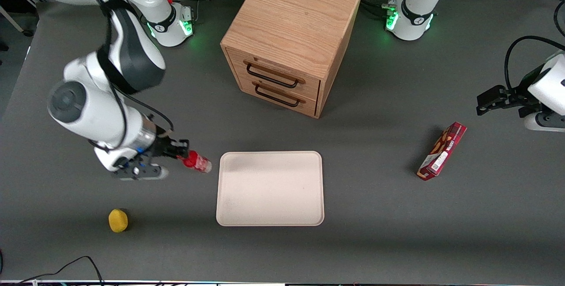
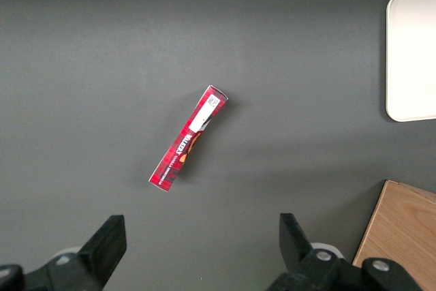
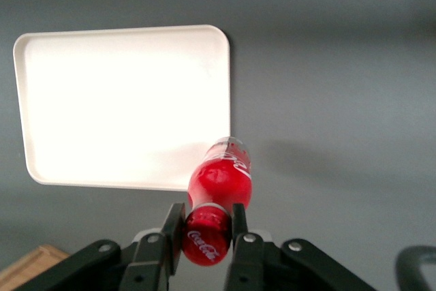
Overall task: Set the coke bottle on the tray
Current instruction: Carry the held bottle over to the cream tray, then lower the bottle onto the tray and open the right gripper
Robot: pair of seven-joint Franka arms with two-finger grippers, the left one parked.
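My right gripper (image 1: pixel 182 152) is shut on the red cap end of the coke bottle (image 1: pixel 197 162), a slim red bottle with white lettering. It holds the bottle above the table, just beside the tray's (image 1: pixel 270 189) edge nearest the working arm. In the right wrist view the fingers (image 3: pixel 176 226) clamp the cap, and the coke bottle (image 3: pixel 219 180) points down toward the corner of the cream tray (image 3: pixel 122 107). The tray has nothing on it.
A wooden drawer cabinet (image 1: pixel 289 39) stands farther from the front camera than the tray. A red snack box (image 1: pixel 442 150) lies toward the parked arm's end, also in the left wrist view (image 2: pixel 188 138). A small yellow object (image 1: pixel 118 220) lies nearer the front camera than my gripper.
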